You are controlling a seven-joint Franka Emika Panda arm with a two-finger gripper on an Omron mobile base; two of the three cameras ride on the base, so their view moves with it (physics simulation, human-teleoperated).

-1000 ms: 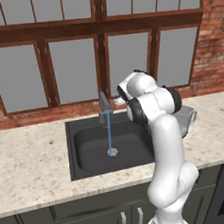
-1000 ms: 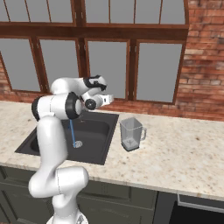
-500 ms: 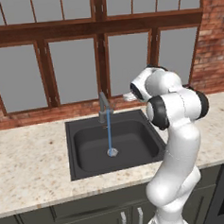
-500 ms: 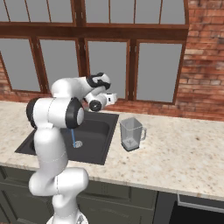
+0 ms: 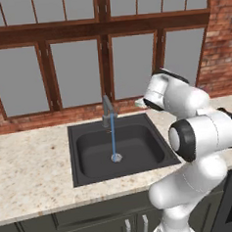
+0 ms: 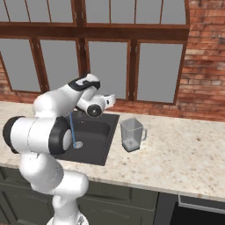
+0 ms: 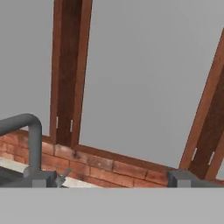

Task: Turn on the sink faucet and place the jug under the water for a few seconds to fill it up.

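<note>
A: Start with the left base view. What do you see?

B: The sink faucet [image 5: 108, 112] stands at the back rim of the black sink [image 5: 121, 148]. The water [image 5: 113, 143] falls from its spout as a thin blue line straight onto the round drain [image 5: 116, 157]. The claw [image 5: 140, 103] is raised above the sink's back right corner, off to the right of the faucet and above the counter [image 5: 30, 165]. Little more than its pale tip shows past the arm's wrist, so I cannot tell from this side how wide it stands.

A: And the right base view?

B: There the claw [image 6: 110, 101] points toward the window [image 6: 110, 68], clear of everything. The jug [image 6: 132, 134] stands upright on the counter, to the right of the claw and lower, just beside the sink's right edge, handle turned to the right. The blue stream drops into the basin below and left of the claw, partly behind the arm.

A: The hand view?

B: The two dark fingertips [image 7: 40, 179] rise far apart at the bottom, with nothing between them, so the claw is spread wide and holds nothing. The faucet's curved grey pipe rises just above the left fingertip. Ahead lie a brick sill [image 7: 100, 164] and brown window frames.
</note>
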